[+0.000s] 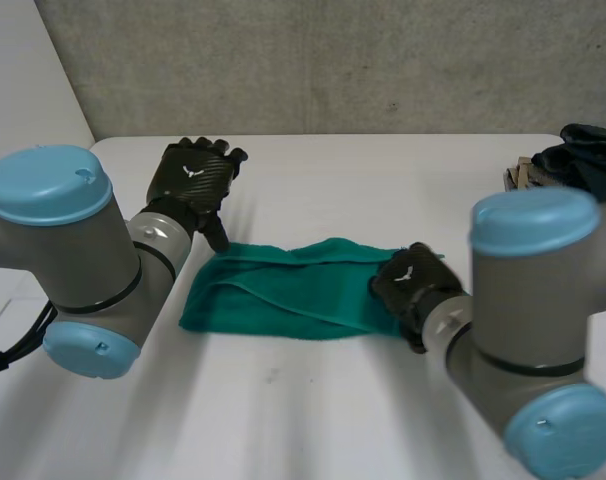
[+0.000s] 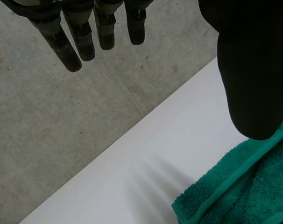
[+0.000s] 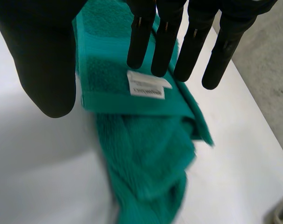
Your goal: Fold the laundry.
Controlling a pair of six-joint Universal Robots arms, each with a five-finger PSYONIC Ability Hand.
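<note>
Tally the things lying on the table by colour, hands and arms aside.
Green towel: 1
Dark cloth pile at the table's far right edge: 1
Tan item beside that pile, kind unclear: 1
Total: 3

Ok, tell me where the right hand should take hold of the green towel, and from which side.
Probably the hemmed end by the white label, lying under the open right hand. Come down from above at that end of the green towel: its layers lie flat on the white table, so thumb and fingers would need to pinch the edge, not scoop beneath.
</note>
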